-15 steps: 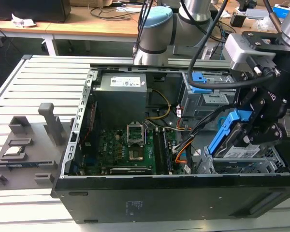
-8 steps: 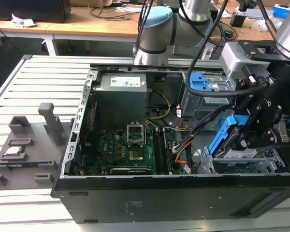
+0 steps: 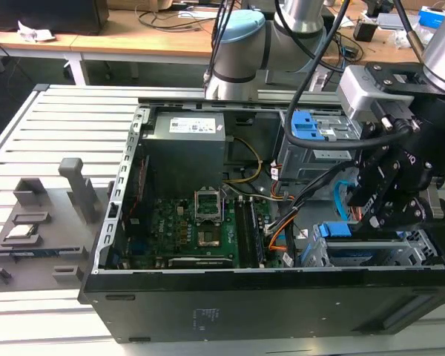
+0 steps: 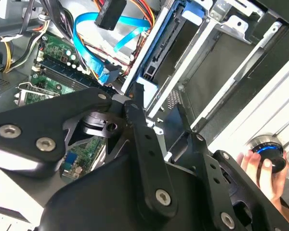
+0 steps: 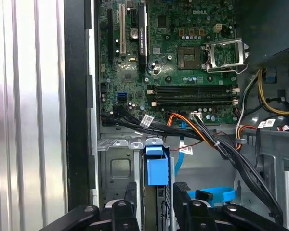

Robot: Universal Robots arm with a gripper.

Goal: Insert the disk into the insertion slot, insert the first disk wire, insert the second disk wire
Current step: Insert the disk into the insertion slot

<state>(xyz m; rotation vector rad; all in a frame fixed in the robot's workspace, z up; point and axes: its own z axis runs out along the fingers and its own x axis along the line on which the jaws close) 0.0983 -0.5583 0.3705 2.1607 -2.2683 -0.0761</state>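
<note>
The disk [image 4: 156, 53] in its blue carrier [image 5: 157, 169] sits inside the insertion slot [image 3: 382, 251], a silver cage at the case's corner on the exterior view's right. My gripper [image 4: 156, 103] hovers just off the disk's exposed end, open, with one black finger [image 5: 130, 195] on each side of the blue tab and a gap showing. The second disk wire [image 4: 84, 36], flat and light blue, loops beside the cage with its plug [image 4: 109, 75] loose. The first disk wire, a black, red and orange bundle, ends in a dark plug [image 4: 111, 13] hanging free.
A taller grey cage with two blue tabs [image 3: 311, 132] stands behind the slot. The motherboard [image 5: 183, 57] and power supply [image 3: 185, 137] occupy the case, and black cables [image 5: 216, 144] cross near the cage. A person's hand [image 4: 257, 168] rests on a round knob outside the case.
</note>
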